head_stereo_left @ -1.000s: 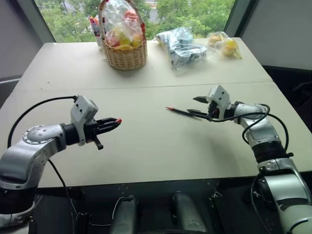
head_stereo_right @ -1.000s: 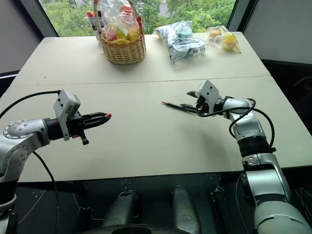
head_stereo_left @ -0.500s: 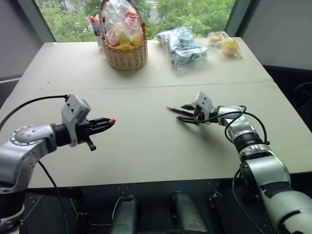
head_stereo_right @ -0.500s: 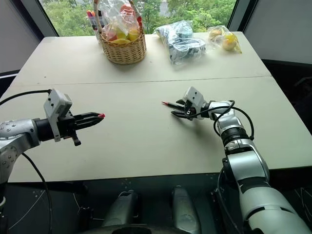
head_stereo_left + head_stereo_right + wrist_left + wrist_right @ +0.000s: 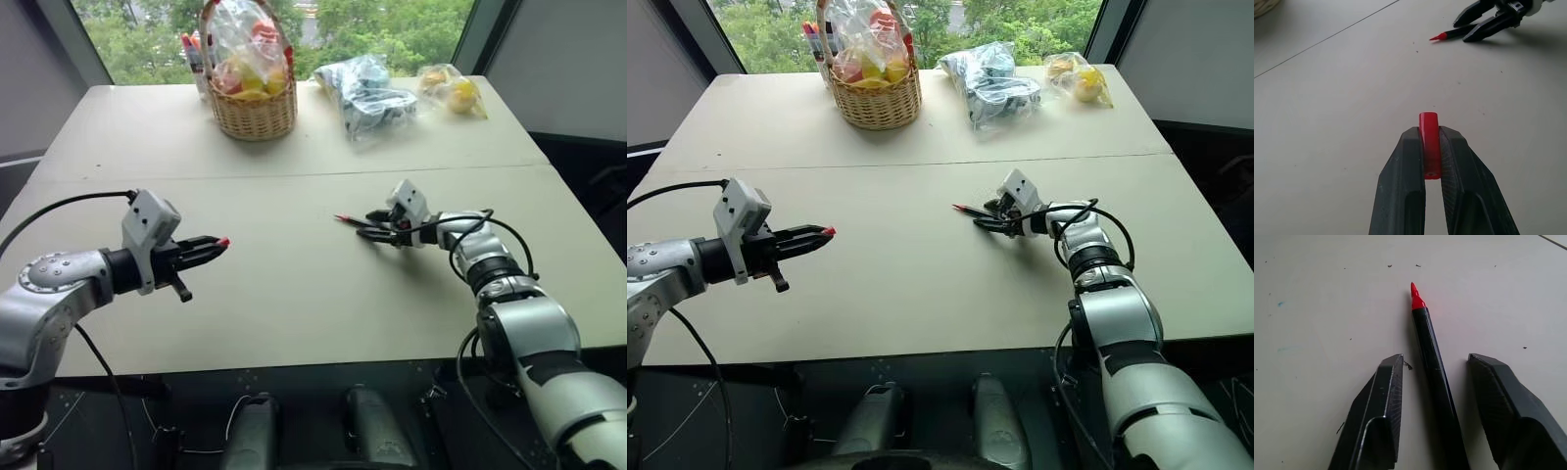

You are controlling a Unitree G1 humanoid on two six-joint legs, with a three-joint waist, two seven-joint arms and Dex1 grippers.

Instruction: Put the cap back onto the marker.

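Observation:
The small red cap (image 5: 1429,147) is pinched between the fingers of my left gripper (image 5: 211,247), which is shut on it and held above the left part of the table. The marker (image 5: 1432,367), slim and black with a bare red tip, lies flat on the table right of centre (image 5: 355,222). My right gripper (image 5: 1436,357) is down at the table with one finger on each side of the marker's barrel. A gap shows on both sides, so it is open. The red tip points out past the fingers toward the left gripper.
At the far side of the beige table (image 5: 294,294) stand a wicker basket (image 5: 251,103) of wrapped fruit, a bunch of upright markers (image 5: 191,54), a crumpled blue-and-clear bag (image 5: 367,93) and a bag of yellow fruit (image 5: 453,90). A seam (image 5: 245,178) crosses the tabletop.
My right gripper has come down and reached left over the marker, and its jaws have narrowed around the barrel. The left gripper still holds the cap but has moved slightly left.

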